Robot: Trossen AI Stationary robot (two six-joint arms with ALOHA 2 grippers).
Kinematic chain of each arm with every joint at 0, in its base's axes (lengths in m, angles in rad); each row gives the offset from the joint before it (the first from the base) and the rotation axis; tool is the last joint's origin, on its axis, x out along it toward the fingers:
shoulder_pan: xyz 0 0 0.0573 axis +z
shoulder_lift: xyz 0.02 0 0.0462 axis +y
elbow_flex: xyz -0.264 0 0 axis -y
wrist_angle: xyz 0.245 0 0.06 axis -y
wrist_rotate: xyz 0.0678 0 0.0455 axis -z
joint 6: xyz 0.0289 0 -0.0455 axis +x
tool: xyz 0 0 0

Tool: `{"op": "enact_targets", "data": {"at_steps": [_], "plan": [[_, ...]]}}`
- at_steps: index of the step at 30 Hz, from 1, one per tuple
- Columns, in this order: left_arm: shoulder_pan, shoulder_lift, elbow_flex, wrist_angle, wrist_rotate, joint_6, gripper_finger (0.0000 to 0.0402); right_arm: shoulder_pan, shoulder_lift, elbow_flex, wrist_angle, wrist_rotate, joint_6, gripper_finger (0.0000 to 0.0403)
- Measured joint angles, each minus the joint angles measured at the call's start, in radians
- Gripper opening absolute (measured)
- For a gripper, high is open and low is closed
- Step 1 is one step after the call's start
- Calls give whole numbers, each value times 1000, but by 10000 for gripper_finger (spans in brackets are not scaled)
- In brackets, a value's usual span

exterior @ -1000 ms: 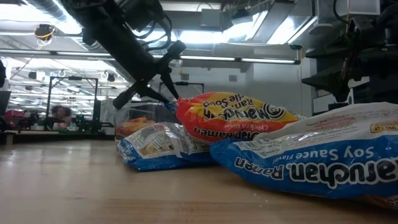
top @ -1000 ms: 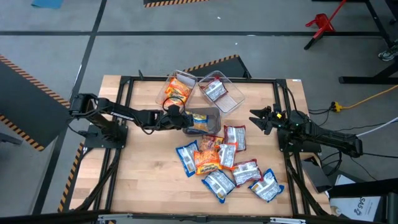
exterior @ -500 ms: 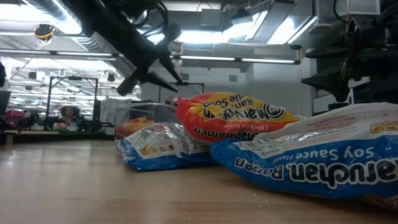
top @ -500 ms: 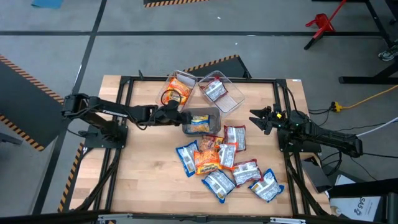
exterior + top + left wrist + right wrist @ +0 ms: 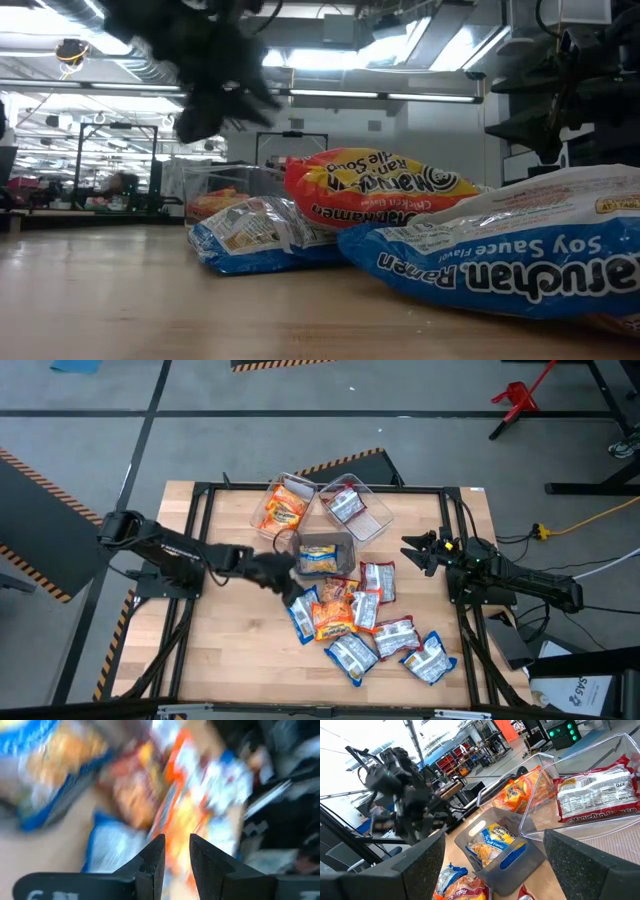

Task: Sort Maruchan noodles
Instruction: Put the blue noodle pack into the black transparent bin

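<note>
Crinkly Maruchan noodle packets (image 5: 360, 622) are lying in a loose heap on the near-centre of the wooden table (image 5: 230, 650), blue-and-white, red-and-white and orange-yellow ones overlapping. Three bins are sitting just beyond the heap: the far-left bin (image 5: 283, 506) is holding orange packets, the far-right bin (image 5: 355, 508) a red-and-white packet, and the nearer bin (image 5: 324, 556) a blue one. In the low view, a blue Soy Sauce packet (image 5: 500, 262) is filling the right foreground with an orange-yellow packet (image 5: 385, 187) lying behind it.

The left gripper (image 5: 288, 584) is hanging over the left edge of the heap, its two dark fingers (image 5: 152, 862) standing a narrow gap apart with nothing between them, touching no packet. The right gripper (image 5: 418, 552) is waiting at the table's right side, fingers spread wide and empty.

The left wrist view is smearing the packets into streaks of colour, and the low view is showing the left arm only as a dark blur.
</note>
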Motion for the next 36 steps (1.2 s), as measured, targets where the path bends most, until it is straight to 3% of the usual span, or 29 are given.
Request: {"op": "enact_targets", "data": {"at_steps": [4, 6, 22, 28, 36], "plan": [[-81, 18, 0, -114, -165, 11, 85, 0, 0, 0, 0, -1, 2, 324], [-99, 19, 0, -141, -178, 25, 94, 0, 0, 0, 0, -1, 2, 324], [-45, 32, 0, -203, -67, 157, 235, 0, 0, 0, 0, -2, 4, 324], [-25, 123, -1, -164, 22, 218, 251, 0, 0, 0, 0, -2, 4, 324], [-12, 196, -1, -92, 27, 272, 253, 0, 0, 0, 0, -1, 4, 324]]}}
